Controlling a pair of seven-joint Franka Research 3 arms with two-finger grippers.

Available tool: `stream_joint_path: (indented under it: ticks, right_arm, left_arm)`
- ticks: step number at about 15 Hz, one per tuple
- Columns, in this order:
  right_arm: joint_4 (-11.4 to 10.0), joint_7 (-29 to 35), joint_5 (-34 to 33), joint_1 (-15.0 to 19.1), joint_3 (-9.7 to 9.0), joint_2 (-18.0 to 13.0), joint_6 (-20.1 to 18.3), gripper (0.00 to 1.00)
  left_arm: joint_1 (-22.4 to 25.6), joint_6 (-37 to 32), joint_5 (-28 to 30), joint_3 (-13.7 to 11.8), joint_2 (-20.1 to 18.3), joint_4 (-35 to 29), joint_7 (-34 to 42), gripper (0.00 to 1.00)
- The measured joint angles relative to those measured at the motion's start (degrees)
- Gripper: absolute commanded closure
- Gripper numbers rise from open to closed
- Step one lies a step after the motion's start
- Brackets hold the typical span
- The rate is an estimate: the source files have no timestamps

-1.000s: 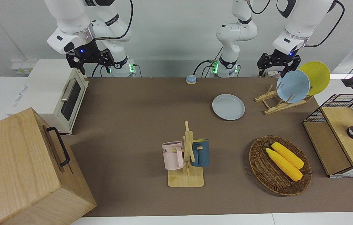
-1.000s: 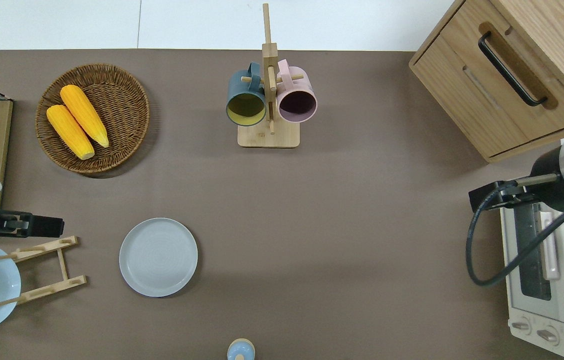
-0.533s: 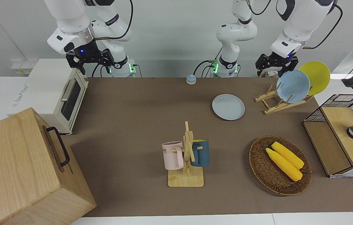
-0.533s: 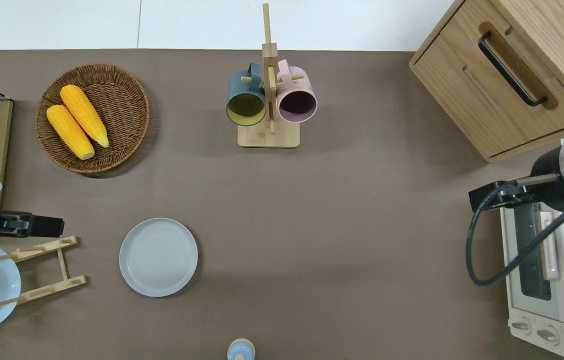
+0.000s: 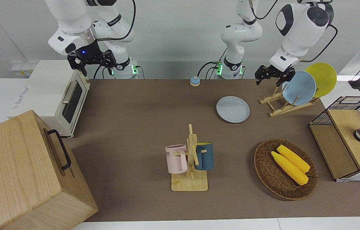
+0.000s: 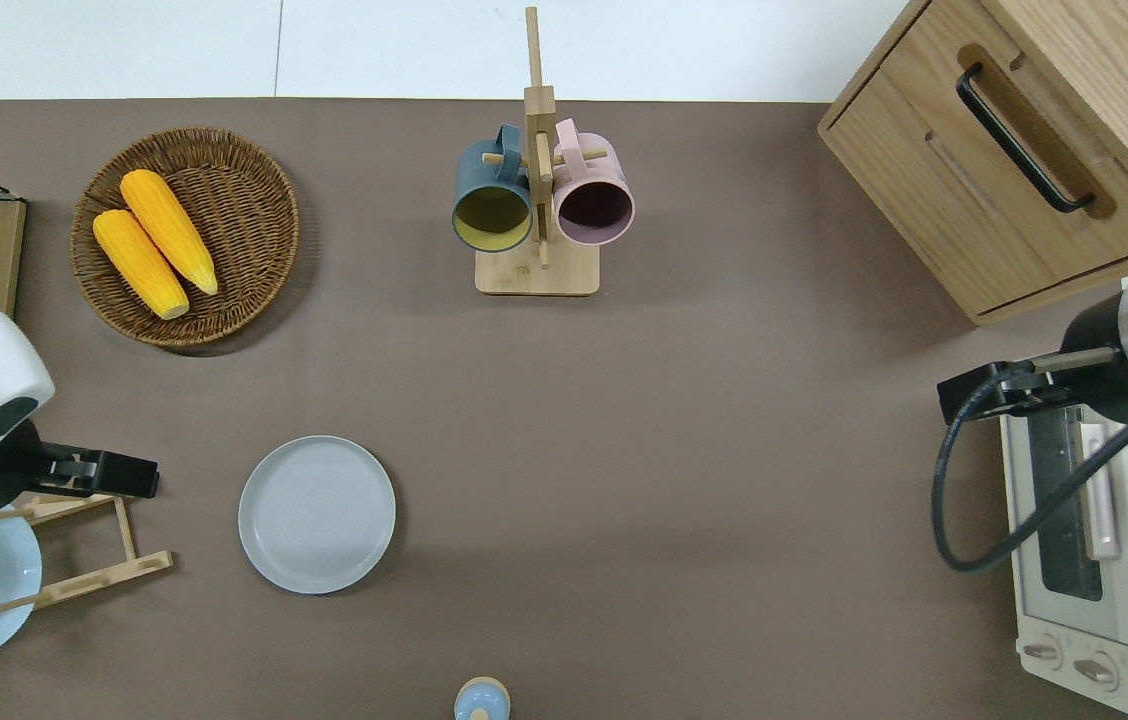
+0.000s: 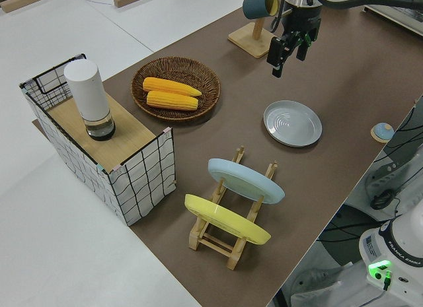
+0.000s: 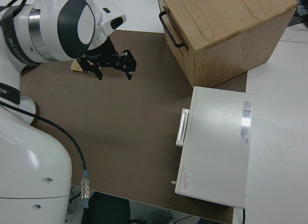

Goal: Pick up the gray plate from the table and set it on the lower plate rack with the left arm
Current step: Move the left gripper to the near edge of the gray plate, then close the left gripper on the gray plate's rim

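Note:
The gray plate (image 5: pixel 233 109) lies flat on the brown table (image 5: pixel 135 111), beside the lower plate rack (image 5: pixel 287 109); it also shows in the overhead view (image 6: pixel 316 514) and the left side view (image 7: pixel 293 123). The rack (image 6: pixel 94 577) holds a sky-blue plate (image 5: pixel 299 88) and a yellow plate (image 5: pixel 323 76); its slot nearest the gray plate is free. My left gripper (image 5: pixel 271 76) is open and empty, up in the air over the rack's end toward the gray plate (image 6: pixel 129 478). My right gripper (image 5: pixel 92 62) is open and parked.
A mug stand (image 5: pixel 191 166) with a pink and a dark blue mug stands mid-table. A wicker basket (image 5: pixel 263 169) holds two corn cobs. A wire crate (image 5: pixel 342 153), a toaster oven (image 5: pixel 55 95), a wooden drawer box (image 5: pixel 23 172) and a small blue bell (image 5: pixel 194 81) are around.
My left gripper has moved down a little and slightly toward the gray plate, still over the rack. The plate and the right arm have not moved.

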State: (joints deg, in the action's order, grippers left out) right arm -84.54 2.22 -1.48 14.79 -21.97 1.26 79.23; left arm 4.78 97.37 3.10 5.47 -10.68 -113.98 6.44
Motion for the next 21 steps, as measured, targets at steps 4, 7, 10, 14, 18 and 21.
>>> stream_joint_path:
  ticks: [4, 7, 10, 14, 18, 21]
  right_arm:
    - [0.0, 0.0, 0.0, 0.0, 0.0, 0.0, 0.0, 0.017]
    - [0.0, 0.0, 0.0, 0.0, 0.0, 0.0, 0.0, 0.017]
    - [0.0, 0.0, 0.0, 0.0, 0.0, 0.0, 0.0, 0.017]
    - [0.0, 0.0, 0.0, 0.0, 0.0, 0.0, 0.0, 0.017]
    - [0.0, 0.0, 0.0, 0.0, 0.0, 0.0, 0.0, 0.017]
    - [0.0, 0.0, 0.0, 0.0, 0.0, 0.0, 0.0, 0.017]
  left_arm:
    - [-0.03, 5.41, 0.2, 0.19, -1.23, -5.57, -1.83, 0.01]
    - [-0.04, 9.19, 0.21, 0.21, -2.18, -10.04, -2.12, 0.01]
    - [-0.04, 14.37, 0.22, 0.25, -2.47, -15.56, -2.15, 0.01]
    - [-0.04, 22.35, 0.24, 0.47, -2.72, -22.71, -2.16, 0.01]
    - [-0.1, 27.14, 1.5, 0.65, -2.93, -26.8, -2.19, 0.01]
    - [-0.68, 32.17, 1.89, 0.73, -3.01, -30.23, -2.37, 0.01]
